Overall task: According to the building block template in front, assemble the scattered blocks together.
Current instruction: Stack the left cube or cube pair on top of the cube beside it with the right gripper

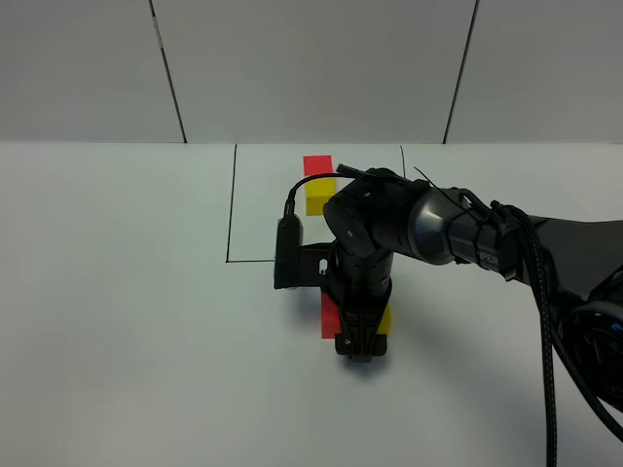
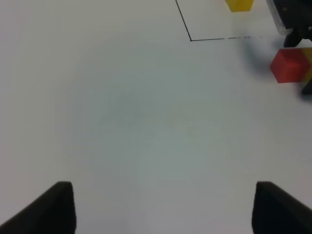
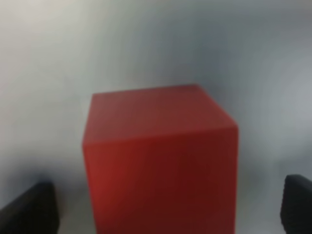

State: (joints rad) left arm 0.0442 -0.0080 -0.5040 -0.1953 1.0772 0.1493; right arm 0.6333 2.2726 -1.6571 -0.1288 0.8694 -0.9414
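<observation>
**Seating the loose pair, right arm at work.** The right gripper [image 1: 358, 348] stands tip-down at mid-bench, a little toward the near edge, over the scattered blocks. The red block [image 1: 330, 316] shows on its left-edge side and the yellow block [image 1: 385, 319] on its right-edge side.

In the right wrist view the fingers [image 3: 29, 212] are spread wide, with the red block between them and a gap on each side; nothing is held. The gripper hides the joint between the two blocks in the high view. The left wrist view shows a yellow sliver right against the red face, but contact cannot be confirmed.

The building block template [image 1: 319, 183] lies nearer the far edge, inside black frame lines [image 1: 232, 204], with its red cube farther and its yellow cube nearer.

Judged step: setting the red block against the yellow one. The loose pair appears to run along the near edge, whereas the template row runs far to near. The next move therefore probably calls for a centred closing on the red block and a square push or turn that does not skew its neighbour.

The arm's wrist camera mount [image 1: 287, 253] screens the ground between blocks and template. The left gripper [image 2: 163, 195] hangs over bare bench [image 2: 122, 122] toward the left edge, jaws wide apart and empty, well apart from the work.
</observation>
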